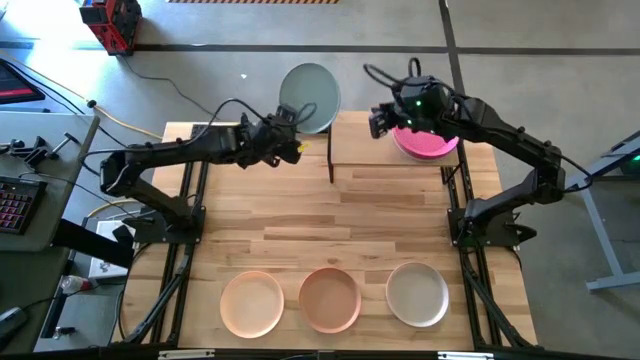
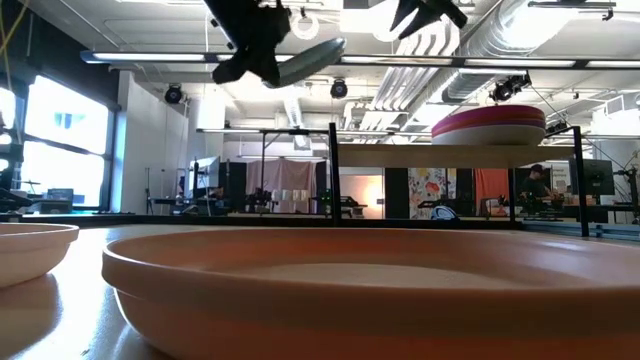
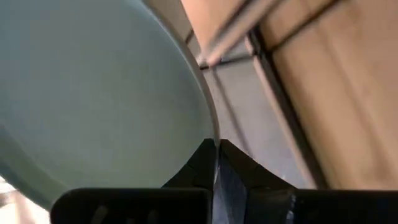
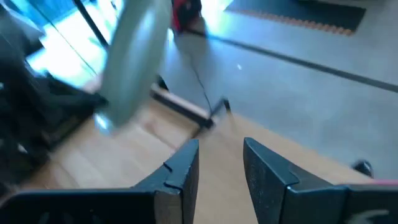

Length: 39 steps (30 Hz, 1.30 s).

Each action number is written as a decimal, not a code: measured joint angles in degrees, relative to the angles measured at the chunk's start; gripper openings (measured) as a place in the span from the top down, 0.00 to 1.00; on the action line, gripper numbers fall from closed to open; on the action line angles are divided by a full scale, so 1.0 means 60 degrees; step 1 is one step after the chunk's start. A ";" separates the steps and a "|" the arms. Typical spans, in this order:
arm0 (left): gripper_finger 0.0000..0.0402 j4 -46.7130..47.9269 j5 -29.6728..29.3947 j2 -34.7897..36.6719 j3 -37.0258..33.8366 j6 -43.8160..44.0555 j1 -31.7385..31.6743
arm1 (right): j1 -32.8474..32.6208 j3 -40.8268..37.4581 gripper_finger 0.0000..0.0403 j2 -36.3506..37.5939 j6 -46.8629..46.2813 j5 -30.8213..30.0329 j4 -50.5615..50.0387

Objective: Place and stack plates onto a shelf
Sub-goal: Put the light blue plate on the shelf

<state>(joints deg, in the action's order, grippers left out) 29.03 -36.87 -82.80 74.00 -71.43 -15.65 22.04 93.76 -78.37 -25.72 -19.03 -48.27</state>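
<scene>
From above, the left gripper (image 1: 290, 138) pinches the rim of a round, matte, pale blue-green plate (image 1: 310, 97), held in the air beyond the far edge of the slatted wooden table (image 1: 300, 235), just beside the left end of the small raised light-wood shelf (image 1: 370, 150). The right gripper (image 1: 385, 120) hovers over the shelf's right half, where a magenta plate (image 1: 425, 145) tops a stack. Peach (image 1: 252, 303), terracotta (image 1: 330, 298) and beige-grey (image 1: 417, 293) plates wait along the table's near edge

At table height, the stack (image 2: 488, 125) shows magenta over a pale plate, and the held plate (image 2: 305, 58) is tilted above shelf level

The left wrist camera shows fingers (image 3: 239, 177) shut tight on the plate rim (image 3: 208, 118)

The right wrist camera shows fingers (image 4: 180, 171) parted and empty

I judge the job partly done: one plate in transit, three untouched
</scene>
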 joint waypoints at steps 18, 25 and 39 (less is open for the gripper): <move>1.00 0.0369 -0.1702 -0.0668 -0.0004 -0.0709 0.1582 | -0.0426 0.0004 0.74 -0.0667 -0.1612 0.0136 0.1127; 1.00 0.0616 -0.1675 -0.0668 -0.0004 -0.0629 0.1889 | -0.0635 0.0004 0.74 -0.1040 -0.1752 0.0071 0.0814; 1.00 0.0601 -0.1701 -0.0668 -0.0004 -0.0599 0.2079 | -0.0633 0.0004 0.91 -0.1279 -0.2001 0.0227 0.0506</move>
<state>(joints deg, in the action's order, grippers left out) 32.64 -47.07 -86.80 73.97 -75.02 -3.18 18.24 93.78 -86.04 -37.72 -17.67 -45.24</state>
